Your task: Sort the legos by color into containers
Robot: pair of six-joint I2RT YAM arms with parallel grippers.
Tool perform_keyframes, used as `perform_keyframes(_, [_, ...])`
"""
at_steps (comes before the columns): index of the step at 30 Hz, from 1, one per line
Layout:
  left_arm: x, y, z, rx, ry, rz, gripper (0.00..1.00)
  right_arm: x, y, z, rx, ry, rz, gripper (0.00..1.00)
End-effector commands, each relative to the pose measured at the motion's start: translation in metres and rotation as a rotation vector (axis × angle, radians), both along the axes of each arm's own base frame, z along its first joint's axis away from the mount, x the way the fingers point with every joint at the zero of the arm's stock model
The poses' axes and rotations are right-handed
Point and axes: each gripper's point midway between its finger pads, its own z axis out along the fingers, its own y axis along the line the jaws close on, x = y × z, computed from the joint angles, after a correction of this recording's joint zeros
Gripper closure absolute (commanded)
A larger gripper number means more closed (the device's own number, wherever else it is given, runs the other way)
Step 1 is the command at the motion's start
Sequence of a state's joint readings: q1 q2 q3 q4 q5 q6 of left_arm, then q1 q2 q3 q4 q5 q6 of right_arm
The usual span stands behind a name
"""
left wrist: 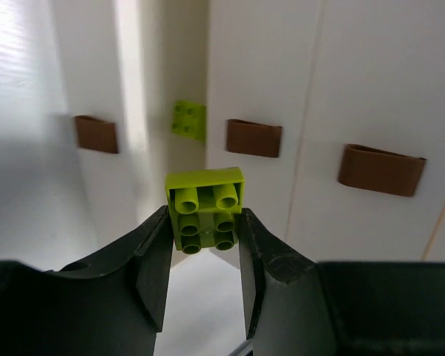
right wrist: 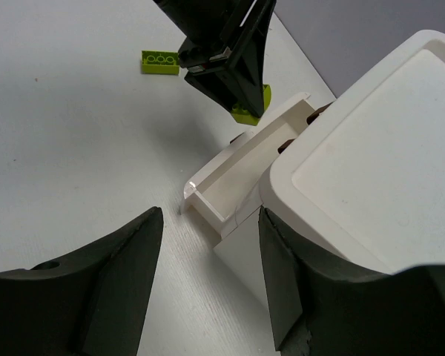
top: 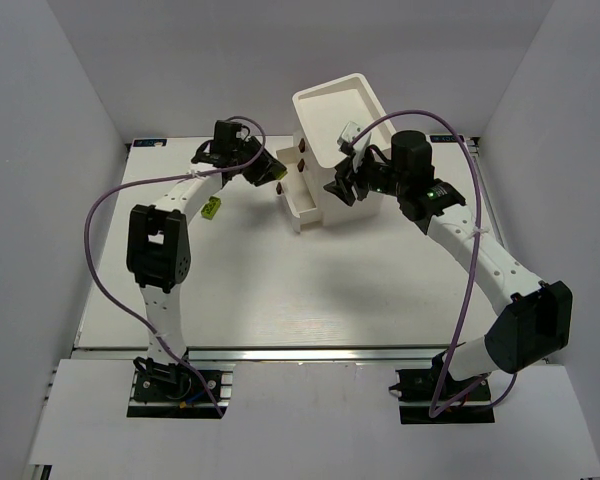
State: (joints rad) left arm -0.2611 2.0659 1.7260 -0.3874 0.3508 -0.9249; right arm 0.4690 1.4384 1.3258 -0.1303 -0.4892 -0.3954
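Two dark fingers of the left hand are clenched on a yellow-green lego, one finger on each side of it, and the studs of this brick look toward the wrist camera. Just behind it stands the front of the white cabinet, where three brown knobs make a row across the left wrist view. Between two of these knobs, in a shadowed gap, a small yellow-green piece with studs is seen; on what it rests I cannot tell. In the right wrist view the held brick hangs just above the front edge of the lowest drawer, which is pulled out from the cabinet toward the left arm, while the two drawers above it are pushed in. The right hand is released: its two fingers stand wide apart and grasp nothing, and it hovers over the near corner of the pulled-out drawer, close beside the cabinet. Farther out, on the white table, a long yellow-green lego lies well apart from the cabinet, behind the left hand. In the top view both arms reach from the near edge of the table to the cabinet, which stands near the far middle.
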Motion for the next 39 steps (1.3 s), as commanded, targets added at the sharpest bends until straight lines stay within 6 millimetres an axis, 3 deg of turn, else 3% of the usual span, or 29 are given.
perform_keyframes(1, [0.002,-0.030,0.023,-0.100,-0.099,-0.120,0.87,-0.003,-0.002,0.023,0.032,-0.057,0.003,0.40])
perform_keyframes(4, [0.007,-0.039,0.025,-0.106,-0.096,-0.143,0.73,-0.004,-0.004,0.024,0.030,-0.062,-0.001,0.40])
perform_keyframes(5, [0.008,-0.045,0.014,-0.100,-0.070,-0.151,0.62,-0.004,-0.004,0.024,0.029,-0.063,-0.002,0.40])
perform_keyframes(8, [0.011,-0.050,0.012,-0.087,-0.066,-0.153,0.38,-0.003,-0.005,0.024,0.029,-0.065,-0.008,0.40])
perform_keyframes(9, [0.012,-0.050,0.014,-0.085,-0.072,-0.151,0.35,-0.003,-0.005,0.025,0.029,-0.067,-0.008,0.40])
perform_keyframes(16, [0.018,-0.045,0.040,-0.046,-0.127,-0.138,0.34,-0.002,-0.004,0.025,0.027,-0.067,-0.002,0.40])
perform_keyframes(17, [0.022,-0.036,0.044,-0.030,-0.137,-0.119,0.37,-0.002,-0.004,0.024,0.027,-0.066,-0.001,0.40])
perform_keyframes(21, [0.019,0.006,0.060,0.130,-0.203,-0.086,0.75,-0.003,-0.003,0.025,0.024,-0.070,0.002,0.40])
perform_keyframes(22, [0.015,0.013,0.061,0.187,-0.222,-0.098,0.89,-0.003,-0.003,0.023,0.023,-0.069,0.004,0.40])
perform_keyframes(24, [0.006,0.049,0.042,0.356,-0.223,-0.135,0.97,-0.002,-0.005,0.022,0.022,-0.067,-0.004,0.40])
perform_keyframes(26, [-0.008,0.071,0.035,0.513,-0.251,-0.233,0.97,-0.004,-0.004,0.019,0.021,-0.063,0.000,0.40])
perform_keyframes(27, [-0.014,0.100,0.021,0.629,-0.180,-0.206,0.96,-0.004,-0.004,0.019,0.020,-0.063,-0.001,0.40])
perform_keyframes(29, [-0.022,0.128,0.013,0.818,-0.171,-0.265,0.83,-0.004,-0.004,0.019,0.021,-0.064,0.000,0.40])
perform_keyframes(30, [-0.032,0.143,-0.004,0.879,-0.135,-0.302,0.75,-0.004,-0.003,0.016,0.020,-0.057,0.004,0.40])
perform_keyframes(32, [-0.040,0.166,-0.011,1.028,-0.132,-0.365,0.61,-0.003,-0.003,0.015,0.019,-0.054,0.004,0.40])
perform_keyframes(35, [-0.048,0.180,-0.034,1.128,-0.086,-0.460,0.55,-0.002,-0.002,0.016,0.020,-0.051,0.008,0.40])
perform_keyframes(39, [-0.042,0.190,-0.049,1.203,-0.068,-0.498,0.44,-0.002,-0.002,0.020,0.017,-0.055,0.015,0.40])
